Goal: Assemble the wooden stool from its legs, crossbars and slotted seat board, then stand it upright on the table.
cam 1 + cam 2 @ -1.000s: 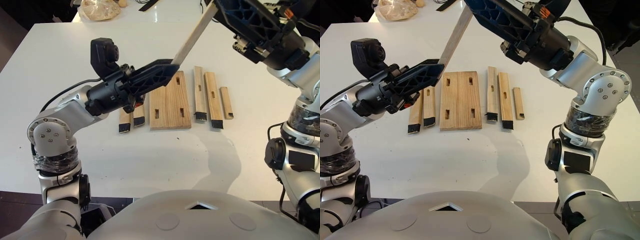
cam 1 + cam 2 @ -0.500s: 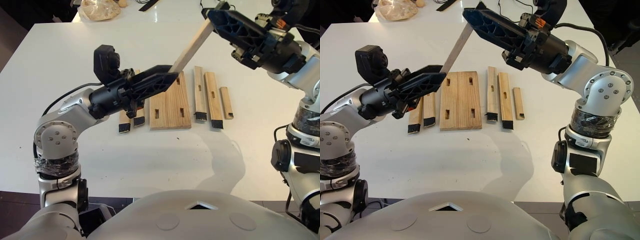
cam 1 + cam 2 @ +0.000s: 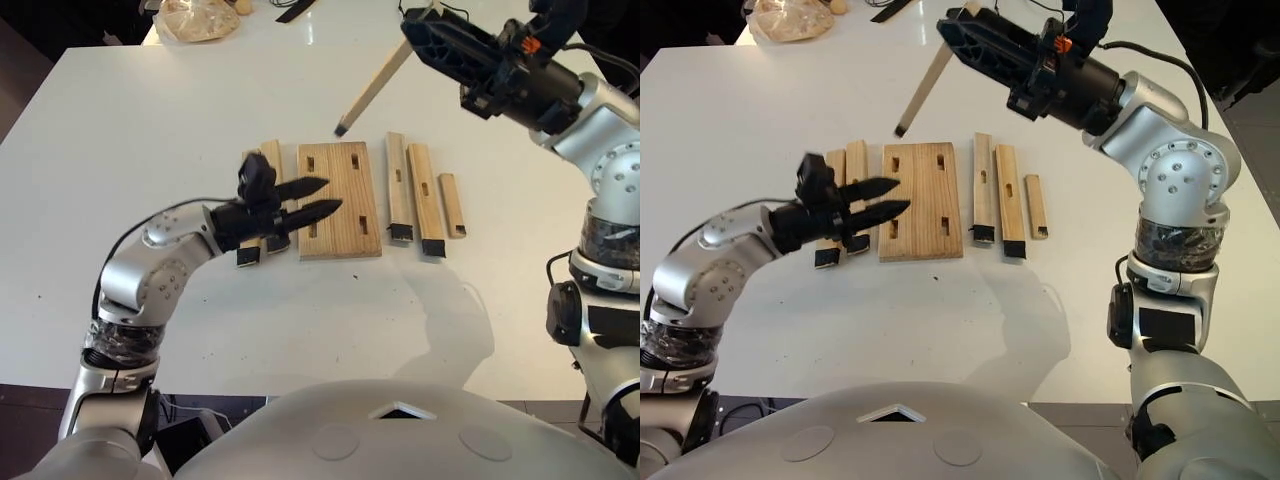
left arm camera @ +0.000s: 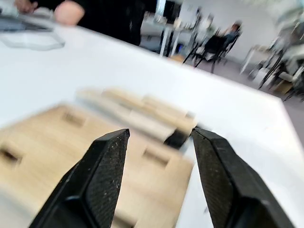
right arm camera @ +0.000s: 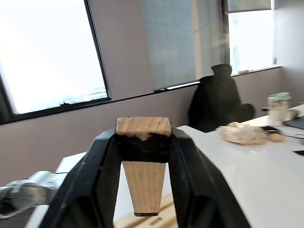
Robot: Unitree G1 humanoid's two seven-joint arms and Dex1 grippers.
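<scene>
Well, white table [image 3: 120, 130] w/ seat board [image 3: 340, 200] flat; chair [image 5: 216, 99] + windows [image 5: 47, 52] beyond.

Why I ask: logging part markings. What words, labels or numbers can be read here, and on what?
No text can be read anywhere.
On the seat board, loose sticks and held leg: bare wood, no print.
On the cup: too small and blurred to tell.
</scene>
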